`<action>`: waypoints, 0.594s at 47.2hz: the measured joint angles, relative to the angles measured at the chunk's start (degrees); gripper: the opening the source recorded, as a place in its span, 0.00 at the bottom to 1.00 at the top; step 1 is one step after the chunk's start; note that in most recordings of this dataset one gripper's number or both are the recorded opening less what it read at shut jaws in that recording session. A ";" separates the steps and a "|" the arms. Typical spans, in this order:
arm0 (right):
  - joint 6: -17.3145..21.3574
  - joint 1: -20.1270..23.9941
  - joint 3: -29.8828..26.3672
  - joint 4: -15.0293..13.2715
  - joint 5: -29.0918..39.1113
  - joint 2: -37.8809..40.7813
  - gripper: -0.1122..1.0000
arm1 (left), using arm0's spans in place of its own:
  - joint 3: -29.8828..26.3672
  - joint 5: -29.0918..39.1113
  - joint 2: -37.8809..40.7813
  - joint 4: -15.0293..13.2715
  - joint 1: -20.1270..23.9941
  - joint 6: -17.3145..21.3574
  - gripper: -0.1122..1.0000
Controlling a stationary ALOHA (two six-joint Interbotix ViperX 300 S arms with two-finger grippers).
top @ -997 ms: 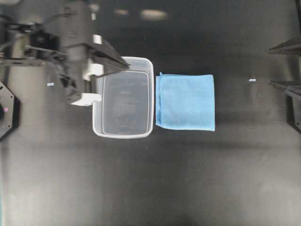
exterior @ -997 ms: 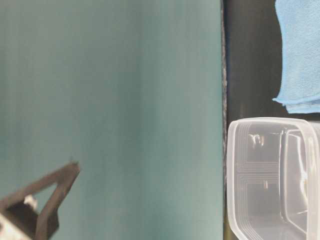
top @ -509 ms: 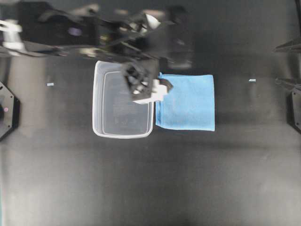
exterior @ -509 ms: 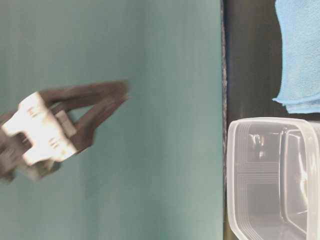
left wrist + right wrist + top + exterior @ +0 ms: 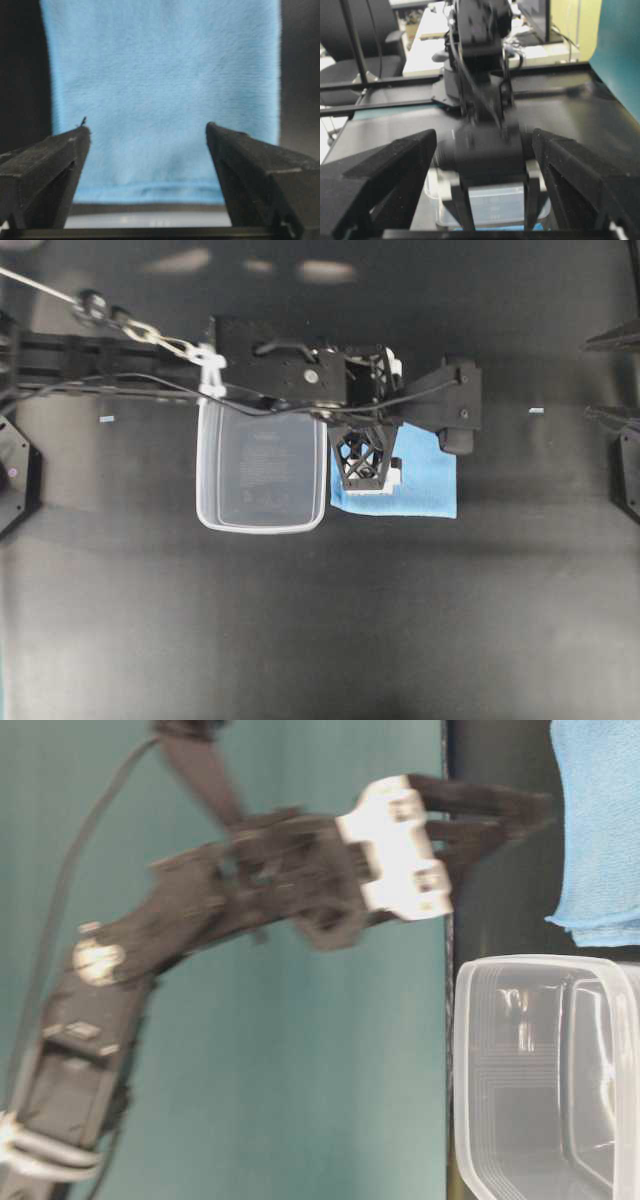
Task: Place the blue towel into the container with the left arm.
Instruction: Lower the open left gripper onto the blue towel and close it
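The black lattice-patterned left gripper (image 5: 365, 483) is hanging with its jaws spread wide over the light blue folded microfibre towel (image 5: 425, 485), likely lining up to pinch the edge nearest the tub. The towel is lying flat near the middle of the black table surface (image 5: 320, 620), just beside the translucent rectangular plastic container (image 5: 262, 468), which is sitting empty. Nothing is blocking the short carry across. The right gripper (image 5: 482, 192) is waiting at the table's edge, jaws also apart.
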 measured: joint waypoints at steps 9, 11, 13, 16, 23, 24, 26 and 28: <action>0.00 -0.09 0.00 0.00 0.00 0.00 0.78 | 0.00 -4.22 3.16 0.09 0.26 0.09 0.90; 0.00 -0.09 0.00 0.00 -0.09 0.00 0.78 | -0.09 -5.10 3.78 0.09 0.26 0.09 0.90; 0.00 0.00 0.00 0.00 -0.09 0.00 0.78 | -0.18 -5.71 4.57 0.09 0.18 0.18 0.90; 0.00 0.00 0.00 0.00 -0.09 0.00 0.78 | -0.18 -5.98 5.63 0.09 0.09 0.09 0.90; 0.00 -0.09 0.00 0.00 -0.09 0.00 0.78 | -0.35 -6.24 6.50 0.09 -0.18 0.09 0.90; 0.00 0.00 0.00 0.00 -0.09 0.00 0.78 | -0.35 -6.15 6.59 0.09 -0.35 0.09 0.90; 0.00 0.00 0.00 0.00 -0.09 0.00 0.78 | -0.44 -6.24 6.68 0.09 -0.35 0.09 0.89; 0.00 0.00 0.00 0.00 -0.09 0.00 0.78 | -0.53 -6.24 6.77 0.09 -0.35 0.09 0.88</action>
